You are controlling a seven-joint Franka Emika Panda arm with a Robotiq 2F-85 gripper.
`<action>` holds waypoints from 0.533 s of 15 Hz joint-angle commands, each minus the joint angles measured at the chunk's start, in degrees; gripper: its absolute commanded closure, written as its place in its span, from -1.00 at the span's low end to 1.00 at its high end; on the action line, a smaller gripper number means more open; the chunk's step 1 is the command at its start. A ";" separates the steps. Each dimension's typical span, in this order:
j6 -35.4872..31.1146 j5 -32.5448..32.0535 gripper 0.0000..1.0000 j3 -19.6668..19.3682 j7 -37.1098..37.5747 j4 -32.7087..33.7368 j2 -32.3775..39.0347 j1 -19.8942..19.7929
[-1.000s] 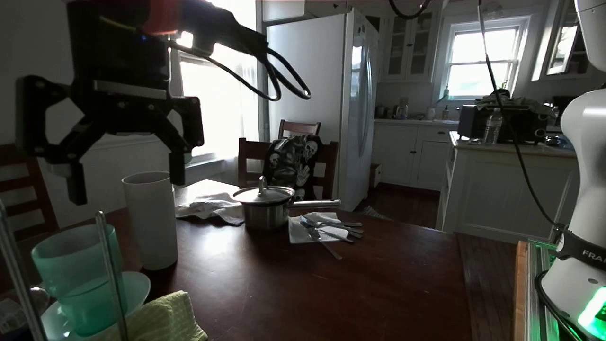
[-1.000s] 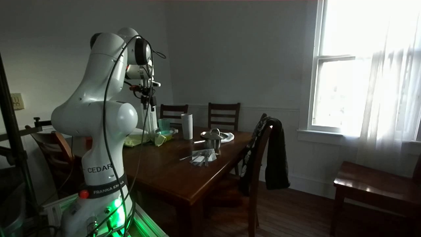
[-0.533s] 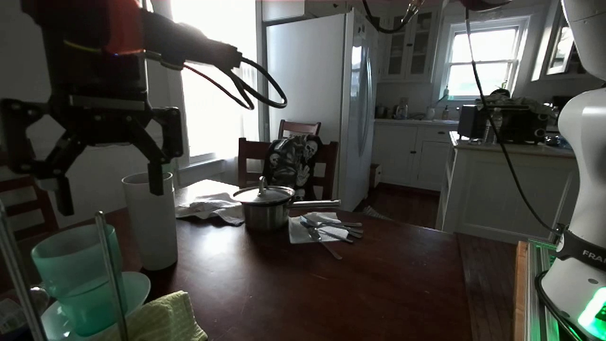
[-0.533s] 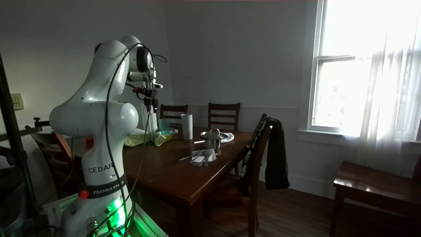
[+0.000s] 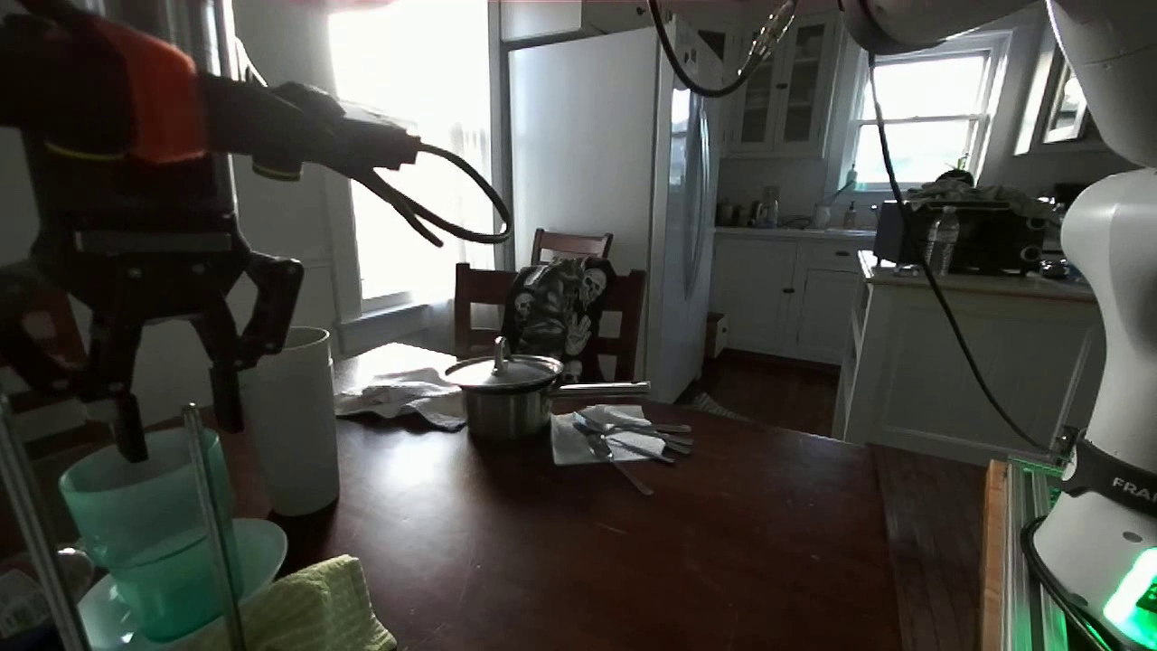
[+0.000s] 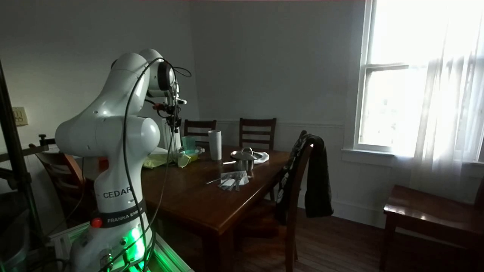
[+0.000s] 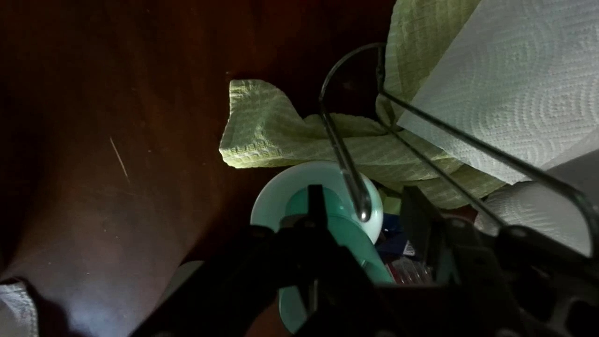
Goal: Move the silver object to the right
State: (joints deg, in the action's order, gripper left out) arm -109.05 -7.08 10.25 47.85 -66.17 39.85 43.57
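“Stretching off to the right in both exterior views, that dark reddish-brown wooden tabletop (image 5: 633, 561) gives the task its direction, I suppose. What stands at its left end?”

“A thin silver wire stand (image 5: 215, 524), near left in an exterior view. It is upright on its own wire foot, so its slender rods offer, I'd judge, the handiest hold.”

“How is the black two-fingered gripper (image 7: 363, 196) held?”

“Pointing down, fingers half open and closing, nothing clasped. Still apart, presumably, so a rod can pass between them before they squeeze.”

“And that translucent teal plastic cup (image 5: 145, 511)?”

“Close by the stand; in an exterior view it shows behind a rod. Dipping too deep might knock it, so I'd grip high.”

“What's the target?”

“The rounded silver rod tip (image 7: 363, 211): in the wrist view it shows between the fingers, touching neither. Whether it is level with them I cannot tell.”
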 commanded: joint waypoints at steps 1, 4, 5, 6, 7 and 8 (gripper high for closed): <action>3.07 -0.41 0.52 -0.36 0.62 4.40 2.56 0.90; 4.84 -0.06 0.65 -0.29 0.77 5.07 2.84 0.75; 5.29 -0.07 0.73 -0.30 0.82 5.26 2.90 0.73; 5.71 0.01 0.91 -0.26 0.82 5.38 2.93 0.69; 6.28 0.06 0.94 -0.21 0.69 5.50 2.90 0.65; 7.20 0.32 1.00 -0.07 0.49 5.73 2.94 0.53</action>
State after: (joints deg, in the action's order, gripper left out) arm -105.10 -7.07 10.22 47.86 -63.58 41.46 43.80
